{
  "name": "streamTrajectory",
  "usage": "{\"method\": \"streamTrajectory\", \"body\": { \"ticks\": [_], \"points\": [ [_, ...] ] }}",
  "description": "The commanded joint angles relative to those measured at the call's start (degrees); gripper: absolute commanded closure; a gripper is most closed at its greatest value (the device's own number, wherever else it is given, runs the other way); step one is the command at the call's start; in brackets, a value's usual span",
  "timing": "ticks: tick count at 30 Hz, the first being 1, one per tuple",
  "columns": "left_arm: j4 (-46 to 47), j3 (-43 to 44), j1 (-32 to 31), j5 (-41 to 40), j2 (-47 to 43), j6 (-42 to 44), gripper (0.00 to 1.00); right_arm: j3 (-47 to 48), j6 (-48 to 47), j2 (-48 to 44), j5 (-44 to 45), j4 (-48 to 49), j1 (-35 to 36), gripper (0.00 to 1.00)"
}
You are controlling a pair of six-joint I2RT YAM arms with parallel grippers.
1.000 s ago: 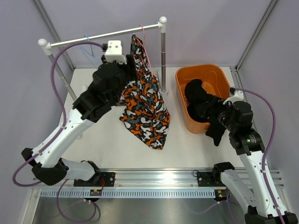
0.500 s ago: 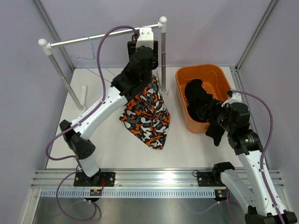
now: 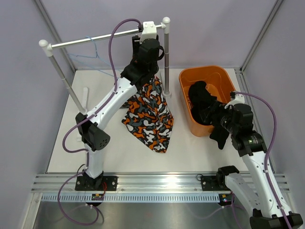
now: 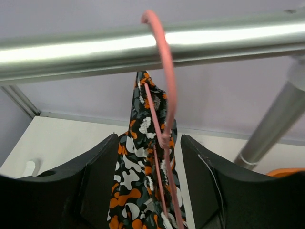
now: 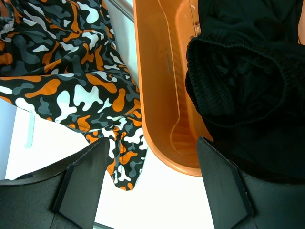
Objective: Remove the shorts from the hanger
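Orange, black, white and grey camouflage cloth shorts dead ahead, between parted fingers of left gripper, long axis straight down. Above: silver metal rail, thin pink wire hanger hooked over. Right gripper, likewise parted, far off at orange plastic tub holding plain black cloth shorts.

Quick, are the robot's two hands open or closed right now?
Left gripper: open, straddling the camouflage shorts and pink hanger.
Right gripper: open, holding nothing, above the orange bin.
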Motion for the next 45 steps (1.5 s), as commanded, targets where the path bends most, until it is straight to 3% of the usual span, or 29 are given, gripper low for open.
{"method": "streamTrajectory", "body": {
  "ticks": [1, 16, 20, 22, 32, 39, 45],
  "points": [
    [2.72, 0.76, 1.95, 0.62, -0.21, -2.33, 0.43, 0.36, -1.44, 0.6, -0.06, 1.4, -0.27, 0.17],
    [0.09, 3.58, 5.02, 6.33, 2.87, -3.48, 0.7, -0.26, -1.61, 1.31, -0.23, 2.2, -0.18, 0.18],
    [0.0, 3.75, 5.03, 6.78, 2.52, -3.13, 0.93, -0.61, -1.88, 1.04, -0.06, 2.02, -0.35, 0.18],
    [-0.35, 3.75, 5.02, 7.13, 1.82, -2.95, 1.0, -0.96, -1.79, 1.13, 0.03, 2.11, -0.27, 0.17],
    [-6.58, 4.72, 5.02, 11.43, -7.49, -1.45, 1.0, -1.31, -1.79, 0.95, -0.06, 2.9, -0.27, 0.17],
    [-14.75, 0.24, 5.02, 16.43, -14.43, -4.61, 1.0, -1.31, -1.88, 0.96, -0.05, 3.07, -0.18, 0.17],
    [-18.54, -10.64, 4.94, 21.35, -22.25, -9.01, 1.0, -0.52, -1.79, 0.69, -0.58, 2.72, -0.27, 0.18]
  ]
}}
